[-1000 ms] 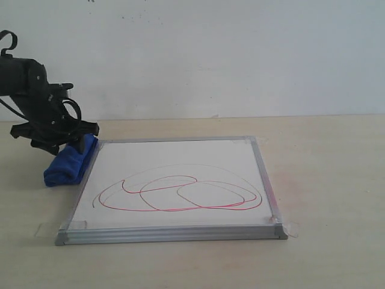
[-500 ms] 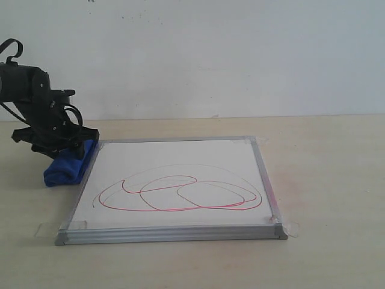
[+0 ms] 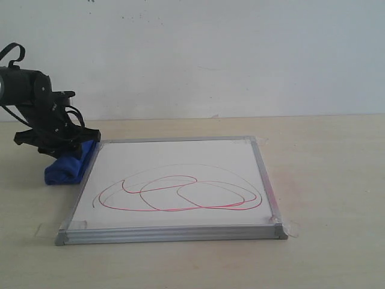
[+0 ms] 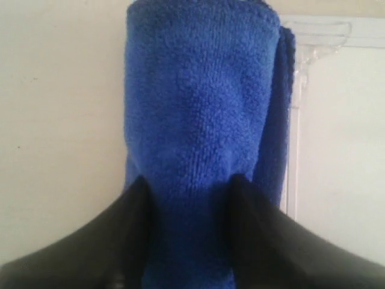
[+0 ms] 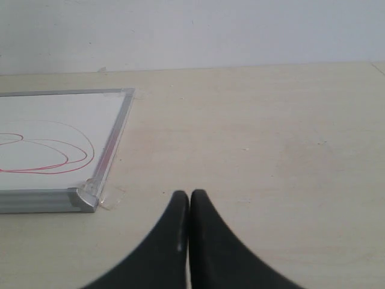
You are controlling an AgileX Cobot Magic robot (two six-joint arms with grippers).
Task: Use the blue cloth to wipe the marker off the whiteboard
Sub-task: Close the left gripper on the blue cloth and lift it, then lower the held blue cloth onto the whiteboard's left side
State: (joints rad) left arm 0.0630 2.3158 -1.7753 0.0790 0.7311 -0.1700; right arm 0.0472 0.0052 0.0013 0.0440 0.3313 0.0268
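1. Far left: my left hand (image 3: 60, 144) comes down over the blue cloth (image 3: 66, 168). The left wrist view shows its two black fingers (image 4: 129, 208) pinching the fluffy bundle from either side, squeezing it narrower between them.
2. The blue cloth lies on the pale bench (image 3: 325, 180), lengthwise against the left edge of the whiteboard (image 3: 180, 150), near the board's far left corner.
3. Centre: the whiteboard rests flat on the bench, ringed by its silver frame (image 3: 171, 233), with a clear tape tab (image 3: 293, 229) showing at its near right corner.
4. The marker (image 3: 180, 209), thin red overlapping loops, runs across the nearer half of the white surface, well apart from the blue cloth.
5. Right: my right hand (image 5: 190, 195), seen only in its own wrist view, is held well above the bench, back from the board and pointing nearly level, its two dark fingers pressed together.
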